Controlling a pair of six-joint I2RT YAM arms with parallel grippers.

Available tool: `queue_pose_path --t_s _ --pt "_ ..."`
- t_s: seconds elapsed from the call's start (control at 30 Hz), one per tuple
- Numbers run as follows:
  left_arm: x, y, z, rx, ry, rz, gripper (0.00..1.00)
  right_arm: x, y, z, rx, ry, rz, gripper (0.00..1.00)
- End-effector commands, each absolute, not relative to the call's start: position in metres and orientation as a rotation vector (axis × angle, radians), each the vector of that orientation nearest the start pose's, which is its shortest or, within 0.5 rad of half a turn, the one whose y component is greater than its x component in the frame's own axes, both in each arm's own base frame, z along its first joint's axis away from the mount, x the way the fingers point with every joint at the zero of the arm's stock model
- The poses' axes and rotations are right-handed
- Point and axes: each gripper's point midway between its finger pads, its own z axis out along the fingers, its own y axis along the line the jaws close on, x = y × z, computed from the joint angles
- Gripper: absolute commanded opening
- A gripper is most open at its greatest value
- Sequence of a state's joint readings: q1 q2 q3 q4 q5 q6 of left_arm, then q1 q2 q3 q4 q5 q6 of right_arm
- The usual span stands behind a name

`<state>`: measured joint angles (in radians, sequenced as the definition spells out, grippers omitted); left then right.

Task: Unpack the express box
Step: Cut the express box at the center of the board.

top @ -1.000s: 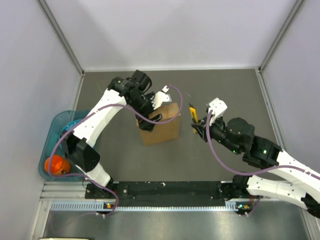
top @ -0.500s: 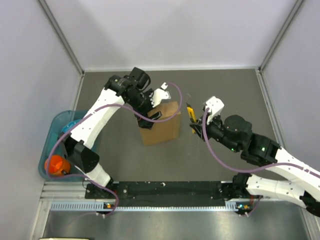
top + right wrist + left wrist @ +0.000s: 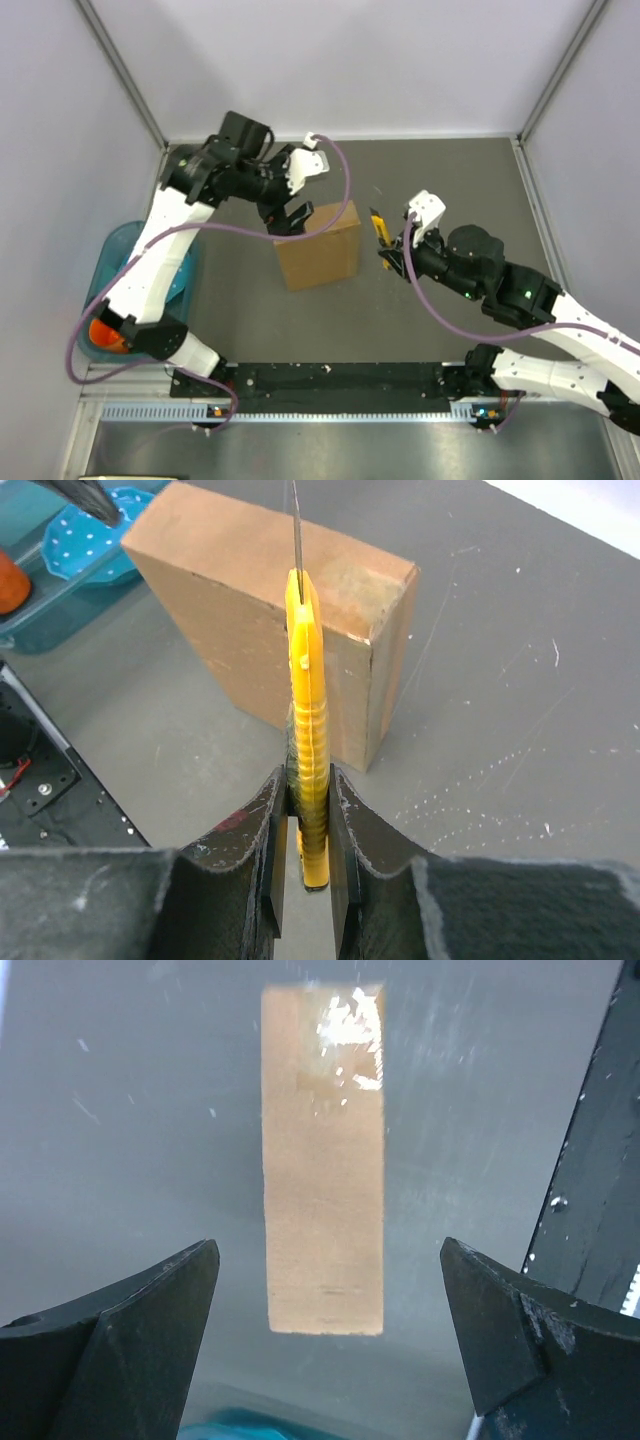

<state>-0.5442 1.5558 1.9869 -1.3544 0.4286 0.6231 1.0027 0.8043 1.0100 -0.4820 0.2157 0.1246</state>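
Right end effector (image 3: 303,800) clamps the yellow knife (image 3: 307,690) blade-first toward the express box (image 3: 220,630); left end effector (image 3: 327,1255) hovers wide-open above.

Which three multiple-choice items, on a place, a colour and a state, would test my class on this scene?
1. Seen from the top camera, the teal bin lies: A. right of the express box; B. left of it; C. on it.
2. The utility knife is: A. red; B. green; C. yellow.
3. The left hand is: A. open; B. shut on the box; C. shut on the knife.
Answers: 1 B, the bin sits far left and the box mid-scene. 2 C, a yellow handle is clamped in the right hand. 3 A, its fingers stand wide apart above the box.
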Motion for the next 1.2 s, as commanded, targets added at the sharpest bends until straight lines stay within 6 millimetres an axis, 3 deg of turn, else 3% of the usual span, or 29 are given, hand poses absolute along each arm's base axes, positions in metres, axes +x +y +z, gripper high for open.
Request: queue_pose_path --t_s 0.0,0.07,0.13,0.2,0.23,0.27,0.4,0.63,0.73,1.07,1.17 --pt "0.178 -0.202 0.378 1.586 1.688 -0.662 0.99 0.178 0.237 0.335 -0.714 1.725 0.659 0.00" --pt "0.165 -0.209 0.392 1.598 1.557 -0.719 0.99 0.171 0.250 0.336 -0.822 1.741 0.690 0.00" --pt "0.152 -0.210 0.394 1.608 1.501 -0.754 0.99 0.157 0.266 0.338 -0.968 1.729 0.760 0.00" --pt "0.150 -0.214 0.390 1.639 1.502 -0.771 0.99 0.147 0.273 0.330 -1.064 1.763 0.792 0.00" --pt "0.147 -0.218 0.388 1.663 1.501 -0.791 0.99 0.141 0.278 0.341 -1.127 1.714 0.811 0.00" --pt "0.141 -0.218 0.384 1.684 1.526 -0.835 0.99 0.140 0.286 0.336 -1.173 1.729 0.808 0.00" --pt "0.145 -0.233 0.386 1.679 1.543 -0.928 0.99 0.128 0.297 0.330 -1.330 1.752 0.787 0.00" --pt "0.143 -0.238 0.380 1.687 1.554 -0.989 0.99 0.120 0.302 0.354 -1.372 1.655 0.793 0.00" --pt "0.136 -0.240 0.381 1.685 1.541 -1.041 0.97 0.121 0.301 0.354 -1.378 1.651 0.778 0.00" --pt "0.124 -0.242 0.381 1.678 1.539 -1.130 0.66 0.130 0.300 0.356 -1.372 1.644 0.724 0.00" --pt "0.121 -0.243 0.377 1.682 1.556 -1.152 0.64 0.134 0.301 0.355 -1.369 1.648 0.702 0.00"
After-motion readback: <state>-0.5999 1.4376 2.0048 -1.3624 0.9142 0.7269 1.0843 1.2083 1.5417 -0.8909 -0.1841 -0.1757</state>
